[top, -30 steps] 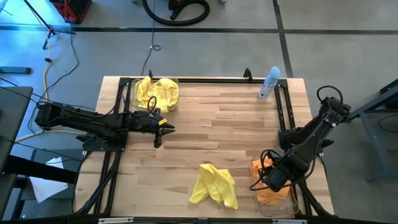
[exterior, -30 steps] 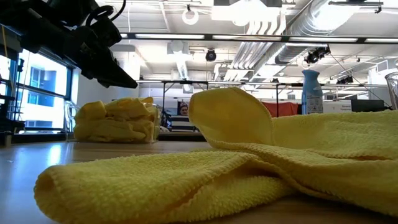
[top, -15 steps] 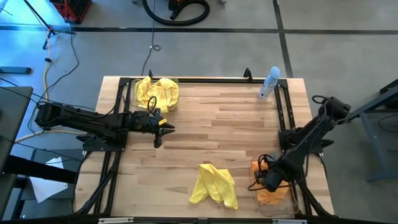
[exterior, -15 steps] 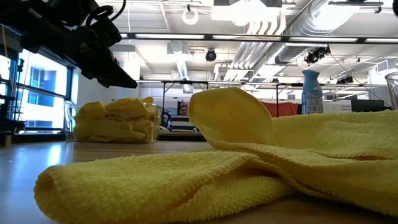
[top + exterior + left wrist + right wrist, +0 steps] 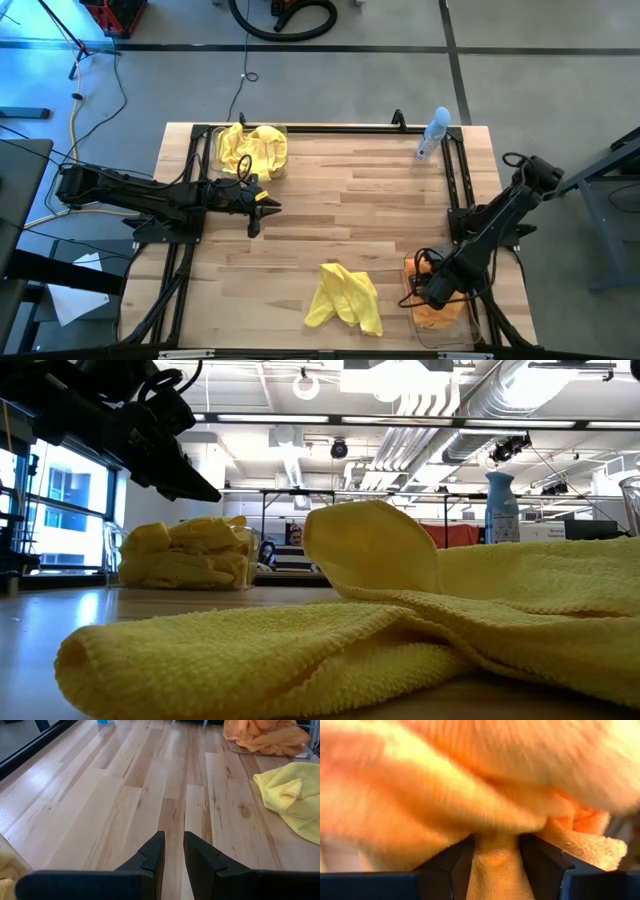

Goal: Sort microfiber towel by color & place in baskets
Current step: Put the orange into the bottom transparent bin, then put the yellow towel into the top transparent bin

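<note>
No brand, label or readable writing is seen on any thing; the print on the spray bottle [image 5: 433,134] is too small to be read.

The right gripper [image 5: 437,290] is lowered into the near-right basket [image 5: 452,336], onto the orange towel [image 5: 432,313] heaped there. In the right wrist view a fold of that orange towel [image 5: 495,865] lies between the two fingers [image 5: 540,860], which are part open and not yet closed on it.

The left gripper [image 5: 262,209] is held over bare table [image 5: 350,190] at the left, just in front of the far-left basket [image 5: 213,150], in which yellow towels [image 5: 253,148] are piled. Its fingers [image 5: 151,860] are nearly together, a narrow gap being left between them, and nothing is held.

One loose yellow towel [image 5: 345,296] is left crumpled on the table near the front edge, just beside the orange basket and well apart from the left gripper. In the low view this towel [image 5: 400,620] fills the foreground, with the yellow-filled basket [image 5: 185,555] behind it.
</note>
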You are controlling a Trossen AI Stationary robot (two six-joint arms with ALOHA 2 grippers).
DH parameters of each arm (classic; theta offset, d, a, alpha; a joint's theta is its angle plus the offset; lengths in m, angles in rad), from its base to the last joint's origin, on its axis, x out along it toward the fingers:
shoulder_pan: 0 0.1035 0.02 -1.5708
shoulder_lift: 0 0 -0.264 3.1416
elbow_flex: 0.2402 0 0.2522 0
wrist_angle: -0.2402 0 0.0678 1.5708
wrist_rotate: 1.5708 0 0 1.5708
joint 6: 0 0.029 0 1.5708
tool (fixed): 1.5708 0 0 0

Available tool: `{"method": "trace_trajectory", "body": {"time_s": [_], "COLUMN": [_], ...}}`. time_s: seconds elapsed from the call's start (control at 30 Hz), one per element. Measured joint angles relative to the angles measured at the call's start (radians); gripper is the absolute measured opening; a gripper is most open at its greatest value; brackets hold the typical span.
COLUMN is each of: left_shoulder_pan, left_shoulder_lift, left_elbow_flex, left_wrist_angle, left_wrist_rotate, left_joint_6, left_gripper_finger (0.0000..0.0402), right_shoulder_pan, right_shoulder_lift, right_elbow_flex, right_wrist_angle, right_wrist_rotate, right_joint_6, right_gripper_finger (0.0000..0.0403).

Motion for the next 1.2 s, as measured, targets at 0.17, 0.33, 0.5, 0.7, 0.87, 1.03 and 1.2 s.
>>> {"method": "trace_trajectory", "body": {"time_s": [0.17,0.33,0.5,0.7,0.87,1.03,1.2], "left_shoulder_pan": [0.0,0.0,0.0,0.0,0.0,0.0,0.0], "left_shoulder_lift": [0.0,0.0,0.0,0.0,0.0,0.0,0.0], "left_elbow_flex": [0.0,0.0,0.0,0.0,0.0,0.0,0.0], "left_wrist_angle": [0.0,0.0,0.0,0.0,0.0,0.0,0.001], "left_wrist_rotate": [0.0,0.0,0.0,0.0,0.0,0.0,0.0], "left_joint_6": [0.0,0.0,0.0,-0.001,-0.042,-0.043,-0.043], "left_gripper_finger": [0.006,0.006,0.006,0.006,0.006,0.006,0.006], "right_shoulder_pan": [0.0,0.001,0.001,-0.036,-0.157,-0.317,-0.48], "right_shoulder_lift": [0.001,0.0,-0.001,-0.001,-0.002,-0.046,-0.109], "right_elbow_flex": [0.133,0.271,0.368,0.359,0.299,0.191,0.038], "right_wrist_angle": [-0.204,-0.394,-0.502,-0.519,-0.501,-0.295,0.056], "right_wrist_rotate": [0.009,0.046,0.143,0.475,0.503,0.478,0.482], "right_joint_6": [-0.008,-0.038,-0.118,-0.305,-0.494,-0.797,-1.188], "right_gripper_finger": [0.0161,0.0161,0.0161,0.0161,0.0161,0.0145,0.0115]}}
